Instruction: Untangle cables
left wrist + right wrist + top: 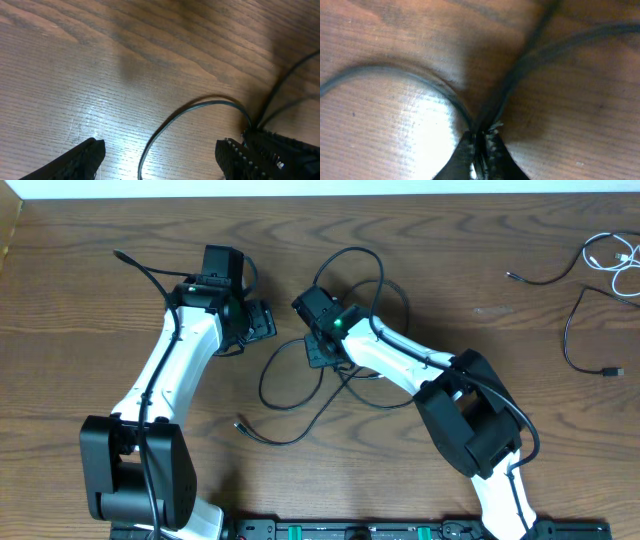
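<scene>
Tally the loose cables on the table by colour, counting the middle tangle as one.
Black tangle: 1
Separate black cables at right: 2
White cable: 1
Total: 4
Cord beside the left arm not counted: may be its wiring.

I assess this as a robotics lab or test bench, not a home or a shop. Grounds: my two white-and-black arms, the left arm (175, 365) and the right arm (400, 360), stand at the near edge of a wood-grain table (100, 240). A black equipment rail (350, 530) with green fittings runs along that edge. Loose cables (200, 104) lie on the tabletop. A plain white strip (300, 188) borders the far side.
</scene>
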